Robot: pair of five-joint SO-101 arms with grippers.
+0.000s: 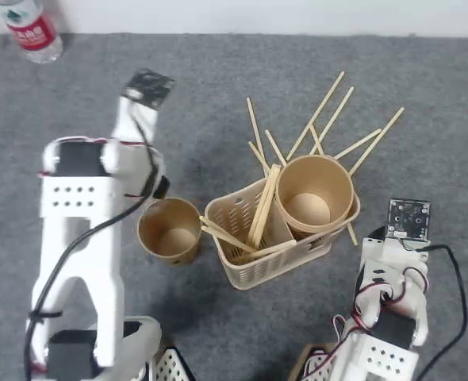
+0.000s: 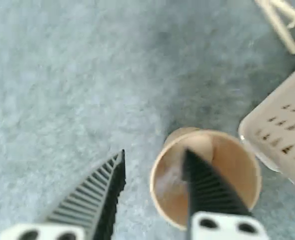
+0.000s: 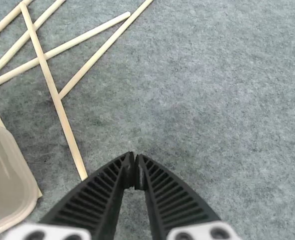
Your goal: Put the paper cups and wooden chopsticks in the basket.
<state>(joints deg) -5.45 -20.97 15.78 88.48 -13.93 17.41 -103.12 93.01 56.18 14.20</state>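
Paper cups: nested stack [image 1: 315, 194] seated in basket [image 1: 258, 274]; another cup [image 1: 169, 230] on surface [image 1: 218, 79] just beside it, rim straddled by released left gripper [image 2: 154, 155]. About four chopsticks [image 1: 262, 206] lodged in basket, roughly eight loose chopsticks [image 1: 317, 115] behind. Empty right gripper [image 3: 135, 157] clenched.

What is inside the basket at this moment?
The basket holds a stack of nested paper cups at one end and several wooden chopsticks beside it. The stack hides whatever lies beneath it.
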